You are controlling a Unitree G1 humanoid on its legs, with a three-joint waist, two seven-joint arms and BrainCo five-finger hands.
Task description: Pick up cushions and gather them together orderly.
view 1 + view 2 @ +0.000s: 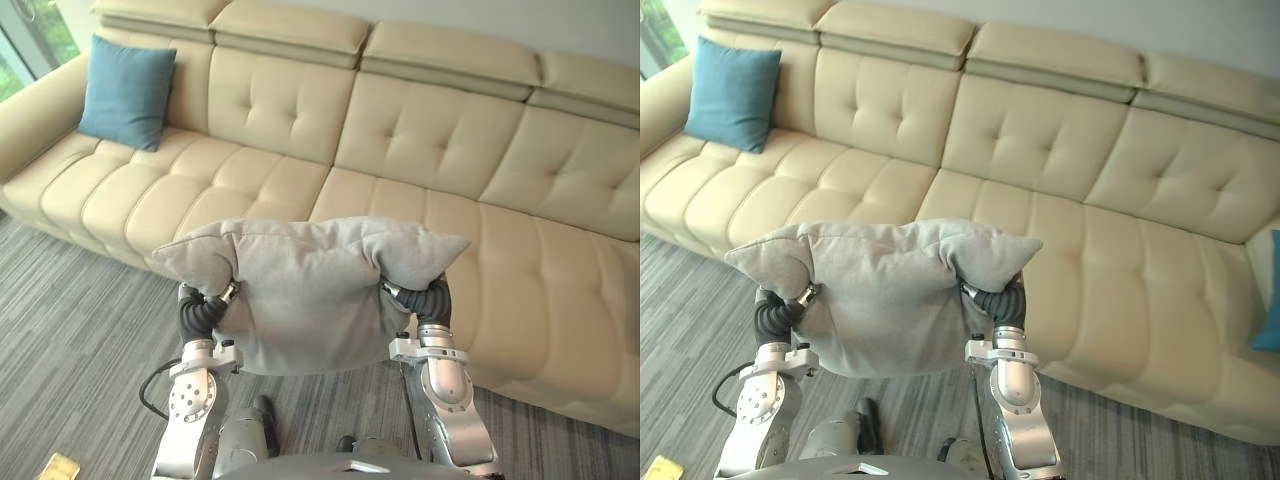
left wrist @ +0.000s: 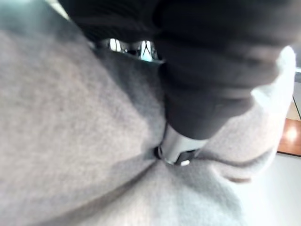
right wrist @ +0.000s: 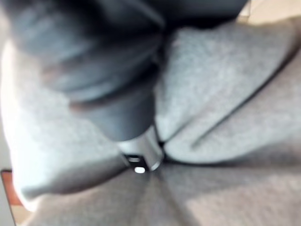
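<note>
I hold a grey cushion point(image 1: 310, 295) in the air in front of me, between both hands, just short of the beige sofa's point(image 1: 480, 170) front edge. My left hand point(image 1: 203, 312) grips its left end and my right hand point(image 1: 432, 298) its right end, and the cushion's upper corners droop over both wrists. In the left wrist view the left hand's thumb point(image 2: 178, 149) digs into the creased grey cloth. The right wrist view has the right hand's thumb point(image 3: 141, 154) pinching in the same way. A blue cushion point(image 1: 128, 92) leans upright against the sofa's back at its far left end.
A second blue cushion point(image 1: 1268, 310) peeks in at the sofa's far right. The sofa's middle seats are bare. Grey striped carpet point(image 1: 70, 340) lies between me and the sofa, with a small yellow object point(image 1: 58, 467) on it at my lower left.
</note>
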